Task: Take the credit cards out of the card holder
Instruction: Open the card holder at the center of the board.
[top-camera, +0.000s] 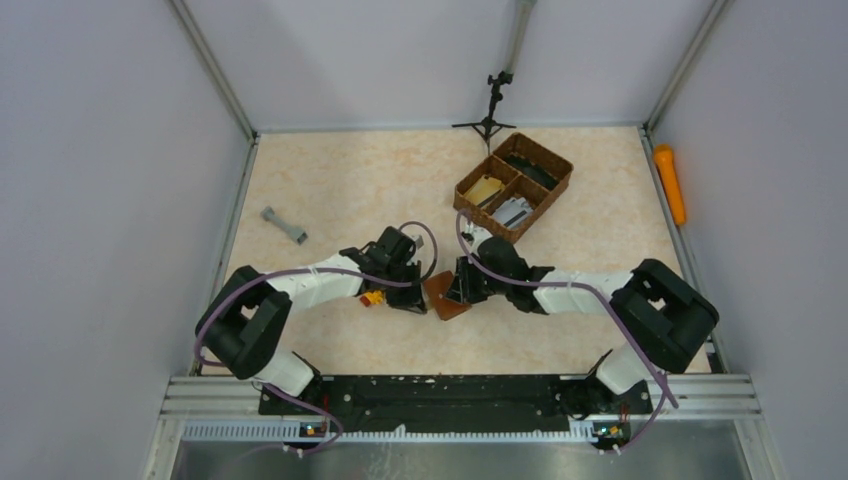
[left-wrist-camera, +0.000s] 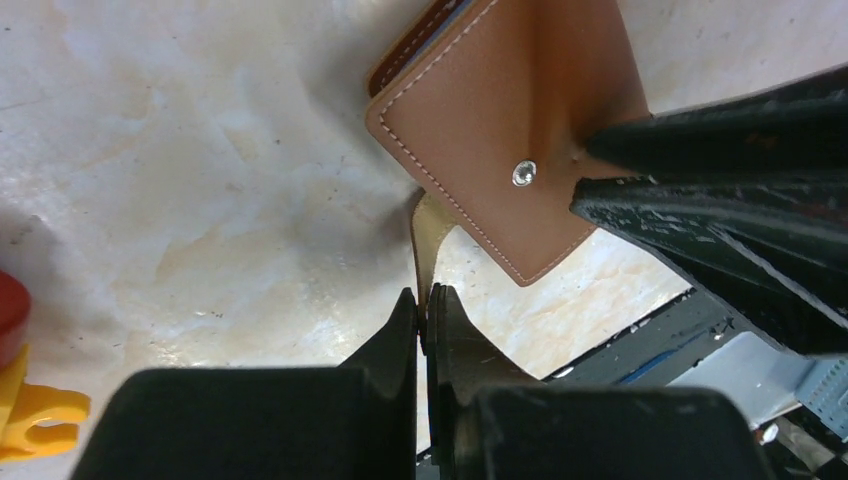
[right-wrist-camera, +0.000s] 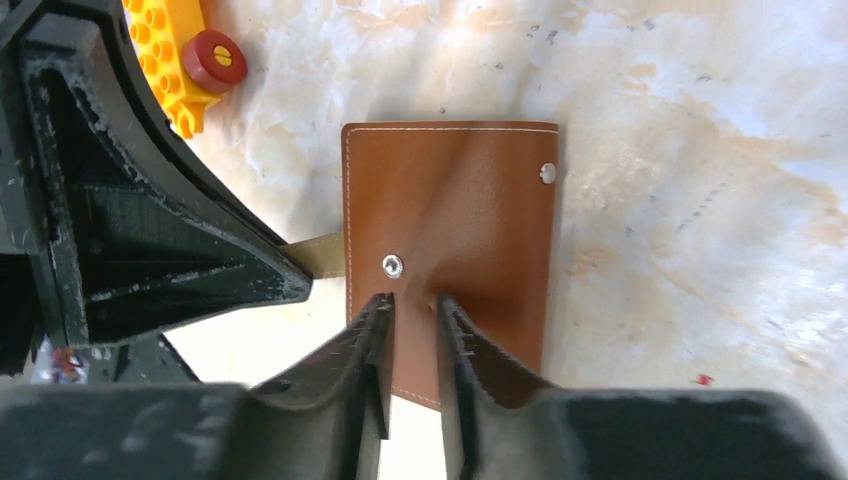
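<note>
The card holder (top-camera: 445, 296) is a brown leather wallet lying shut and flat on the table between my two arms. It also shows in the left wrist view (left-wrist-camera: 510, 110) and the right wrist view (right-wrist-camera: 450, 200). My left gripper (left-wrist-camera: 428, 310) is shut on its tan strap tab (left-wrist-camera: 428, 240), which sticks out from under the wallet's edge (right-wrist-camera: 315, 255). My right gripper (right-wrist-camera: 412, 300) has its tips pressed on the wallet's top face beside a metal snap (right-wrist-camera: 392, 265), with the fingers a narrow gap apart and nothing between them. The credit cards are hidden.
A yellow toy block with a red wheel (top-camera: 372, 298) lies just left of the wallet (right-wrist-camera: 175, 60). A brown woven compartment basket (top-camera: 560, 165) stands at the back right. A grey dumbbell-shaped part (top-camera: 283, 225) lies at the left, and an orange object (top-camera: 669, 182) lies beyond the right rail.
</note>
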